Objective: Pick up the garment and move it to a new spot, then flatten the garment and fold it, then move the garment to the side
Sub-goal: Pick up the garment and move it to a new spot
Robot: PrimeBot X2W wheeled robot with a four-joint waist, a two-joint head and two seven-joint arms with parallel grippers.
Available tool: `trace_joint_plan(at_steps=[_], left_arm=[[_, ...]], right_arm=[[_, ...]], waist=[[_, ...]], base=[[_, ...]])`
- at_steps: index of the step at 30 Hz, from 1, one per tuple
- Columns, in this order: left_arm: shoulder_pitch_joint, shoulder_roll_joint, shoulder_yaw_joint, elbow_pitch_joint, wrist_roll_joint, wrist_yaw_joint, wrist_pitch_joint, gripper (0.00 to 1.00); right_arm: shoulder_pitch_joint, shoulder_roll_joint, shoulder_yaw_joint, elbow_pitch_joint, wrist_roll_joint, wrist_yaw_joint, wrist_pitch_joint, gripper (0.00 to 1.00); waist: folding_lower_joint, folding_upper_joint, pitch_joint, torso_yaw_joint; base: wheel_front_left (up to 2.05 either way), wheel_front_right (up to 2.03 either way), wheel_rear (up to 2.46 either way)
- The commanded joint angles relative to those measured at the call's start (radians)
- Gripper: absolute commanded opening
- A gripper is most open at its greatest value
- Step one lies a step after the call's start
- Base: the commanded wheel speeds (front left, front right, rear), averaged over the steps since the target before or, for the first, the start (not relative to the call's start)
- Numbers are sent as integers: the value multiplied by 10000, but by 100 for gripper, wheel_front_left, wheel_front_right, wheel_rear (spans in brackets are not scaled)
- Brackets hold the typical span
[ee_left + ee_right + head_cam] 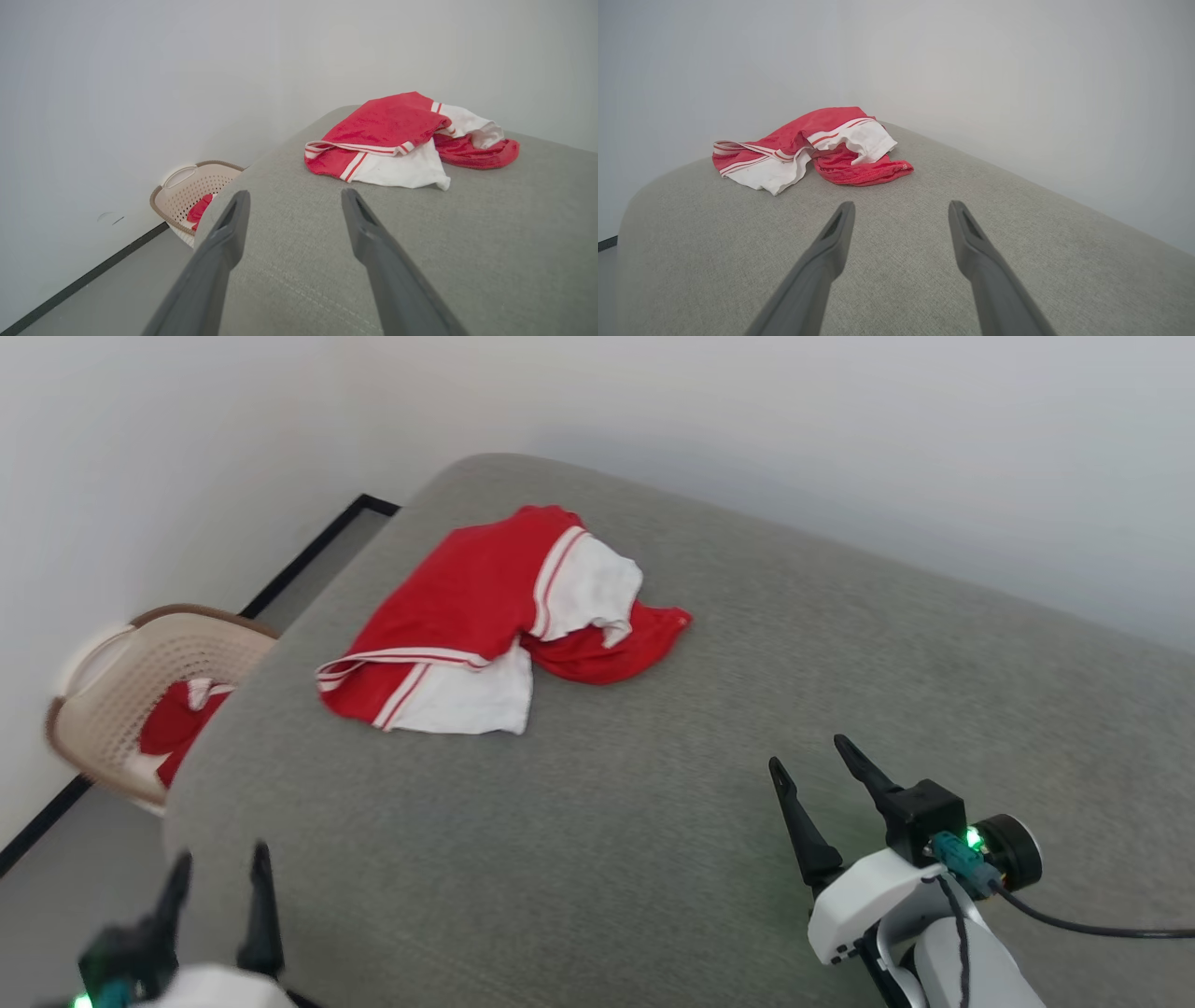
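At the far left of the grey cushion (pixel 672 737), toward 11 o'clock in your head view, the garment (pixel 457 607) lies in a crumpled heap: red body bunched up, one white sleeve flopped over the top, the other spread at the near edge, striped trim twisted between them. It is neither flat nor folded, and no printed chest shows.

Your left gripper (pixel 222 854) sits at 7 o'clock in that view, fingers spread and empty, with the garment at roughly 1 o'clock from it and well apart. Your right gripper (pixel 808 752) sits at 4 o'clock, also spread and empty, with the garment at about 10 o'clock from it. Both wrist views look across bare cushion to the heap beyond the parted fingers, off to the right in the left view and mostly to the left in the right view.

Judging from this, you are at the very start: nothing is gripped, so the pick-up, the move, the flattening, the fold and the final shift aside all remain.

A basket (pixel 112 681) stands on the floor at 8 o'clock from the garment, beside the cushion, with another red-and-white cloth (pixel 173 728) inside; leave that alone.
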Motion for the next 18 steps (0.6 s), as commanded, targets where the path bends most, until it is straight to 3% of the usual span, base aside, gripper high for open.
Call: trace_joint_plan(at_steps=[1,4,9,13,18], left_arm=[[-430,279,-170,0,46,-55,-55,100],[-1209,869,-937,106,-236,-66,-55,100],[-2776,2438,-2115,852,-1382,-41,-55,100],[-3994,3773,-3081,2017,-2500,-43,-53,100],[-5377,5473,-5145,3824,-4411,-44,359,100]], right_arm=[[-43,-15,5,-56,-71,-7,-50,100],[-133,-31,-113,-168,-205,-8,-48,100],[-269,-8,-347,-399,-383,-7,-48,100],[-387,-18,-438,-665,-430,-8,-41,100],[-456,-9,-410,-986,-338,-7,-38,100]], waist=[[0,-1,229,-510],[0,-1,547,-1154],[0,-1,1224,-2325],[0,-1,1831,-3227],[0,-1,2483,-4227]], base=[[0,0,0],[0,0,0],[0,0,0],[0,0,0],[0,0,0]])
